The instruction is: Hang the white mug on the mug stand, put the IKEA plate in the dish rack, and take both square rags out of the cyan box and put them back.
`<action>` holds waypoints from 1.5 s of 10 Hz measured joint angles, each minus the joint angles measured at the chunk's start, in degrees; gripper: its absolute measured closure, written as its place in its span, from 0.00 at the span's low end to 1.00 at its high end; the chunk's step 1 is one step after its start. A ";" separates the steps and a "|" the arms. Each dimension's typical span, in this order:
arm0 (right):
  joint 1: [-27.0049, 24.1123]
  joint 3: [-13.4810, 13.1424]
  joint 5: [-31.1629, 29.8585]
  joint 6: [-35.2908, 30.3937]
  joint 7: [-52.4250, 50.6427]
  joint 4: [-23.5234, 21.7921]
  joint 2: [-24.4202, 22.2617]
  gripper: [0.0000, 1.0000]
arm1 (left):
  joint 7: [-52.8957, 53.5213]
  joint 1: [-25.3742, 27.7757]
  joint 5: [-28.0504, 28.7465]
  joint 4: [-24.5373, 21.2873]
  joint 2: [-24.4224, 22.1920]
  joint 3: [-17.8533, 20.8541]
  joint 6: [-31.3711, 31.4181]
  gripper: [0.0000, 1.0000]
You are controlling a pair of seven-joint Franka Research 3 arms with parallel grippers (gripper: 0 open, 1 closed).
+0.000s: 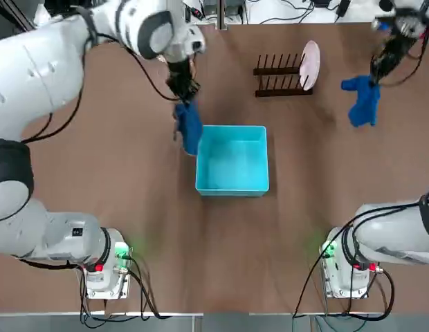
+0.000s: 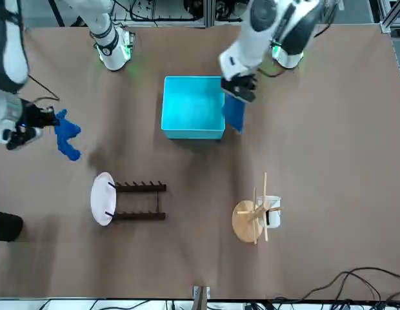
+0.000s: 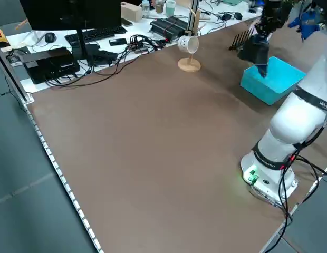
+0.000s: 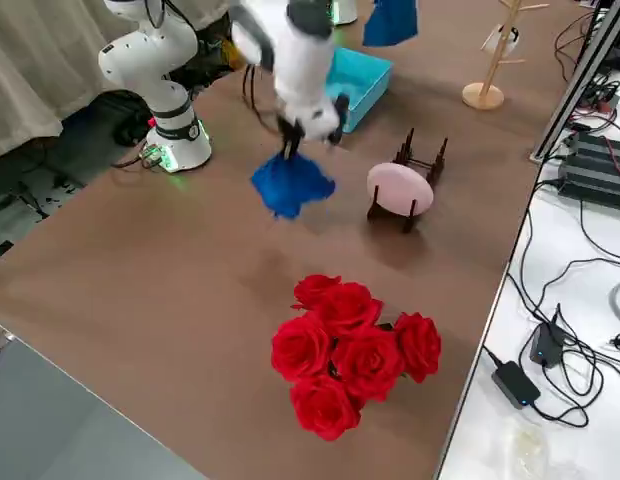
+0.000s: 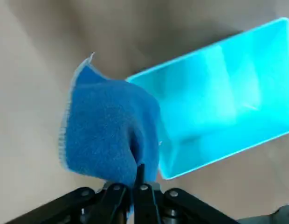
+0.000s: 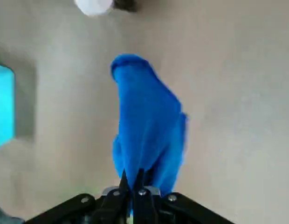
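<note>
We see even, bright light over the brown desk (image 1: 152,242), soft shadows beside the cyan box (image 1: 232,160), pale glare inside it, and both wrist views blurred, the right one more softly.

Matt, fuzzy cloth rag (image 5: 107,126); glossy plastic box (image 5: 219,93)

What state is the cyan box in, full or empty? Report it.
Empty: the cyan box shows bare floor, with both rags hanging outside it.
</note>
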 joint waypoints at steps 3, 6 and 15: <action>6.75 0.31 1.65 -10.04 16.15 11.69 0.02 0.96 | -5.03 -0.32 0.00 0.02 4.75 -5.93 5.59 0.90; 12.86 0.46 3.96 -12.37 29.94 14.52 0.09 0.96 | -5.15 0.01 0.41 -0.09 7.24 -6.24 6.42 0.51; 44.35 0.72 6.40 -0.99 69.85 10.52 0.53 0.96 | 5.21 1.42 7.55 18.83 1.34 16.91 -12.95 0.00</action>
